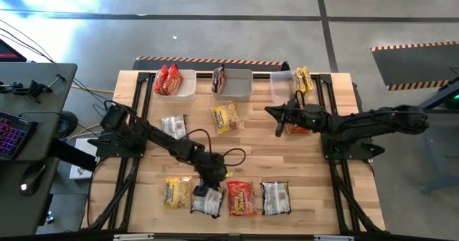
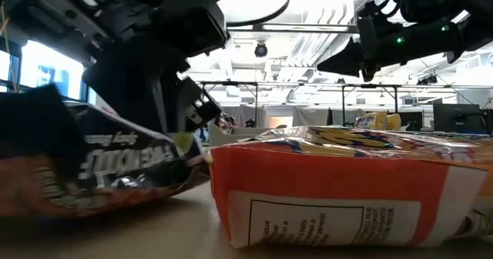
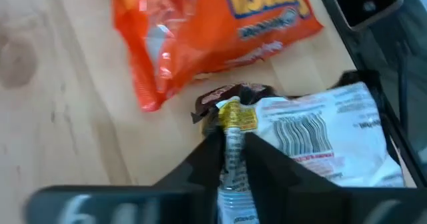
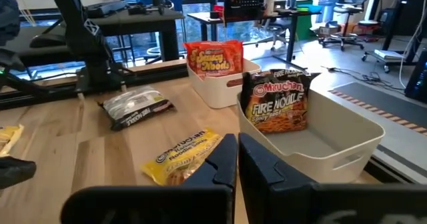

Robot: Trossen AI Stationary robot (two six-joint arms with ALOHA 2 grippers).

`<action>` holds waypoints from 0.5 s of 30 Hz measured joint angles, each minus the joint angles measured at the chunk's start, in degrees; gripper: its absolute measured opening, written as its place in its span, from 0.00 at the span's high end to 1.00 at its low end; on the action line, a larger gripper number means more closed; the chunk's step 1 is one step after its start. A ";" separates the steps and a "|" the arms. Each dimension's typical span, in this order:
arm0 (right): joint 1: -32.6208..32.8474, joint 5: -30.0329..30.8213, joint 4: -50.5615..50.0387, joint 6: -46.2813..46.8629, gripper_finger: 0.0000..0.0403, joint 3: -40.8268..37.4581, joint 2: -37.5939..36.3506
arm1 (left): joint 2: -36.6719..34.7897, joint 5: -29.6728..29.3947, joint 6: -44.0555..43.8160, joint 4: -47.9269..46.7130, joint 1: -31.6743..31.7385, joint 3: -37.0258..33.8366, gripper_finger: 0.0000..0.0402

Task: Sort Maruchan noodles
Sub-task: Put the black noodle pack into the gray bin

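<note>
Several Maruchan noodle packets lie on the wooden table. In the near row are a yellow packet, a silver-and-dark packet, a red-orange packet and a silver packet. My left gripper is shut on the silver-and-dark packet, right beside the red-orange one. My right gripper hovers shut at mid-table, over a red packet. A yellow packet and a silver packet lie flat farther back. My left gripper pinches the silver-and-dark packet's crimped end edge between its two fingers. The fingers slant down from above. The pinched edge stands up between them, and the rest of the packet lies on the table.
Three pale bins stand along the far edge: the left bin holds red packets, the middle bin a dark Fire Noodle packet, the right bin two yellow packets. Bare wood lies between the near row and mid-table.
</note>
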 joint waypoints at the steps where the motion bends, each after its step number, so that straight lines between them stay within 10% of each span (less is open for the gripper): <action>1: 0.59 0.41 -0.01 0.00 1.00 -0.01 0.00 | -0.10 0.61 1.23 -0.01 -0.04 0.00 0.92; 15: 1.72 1.82 0.35 -0.79 1.00 0.01 0.02 | -10.18 0.22 9.78 -1.98 2.87 -0.13 1.00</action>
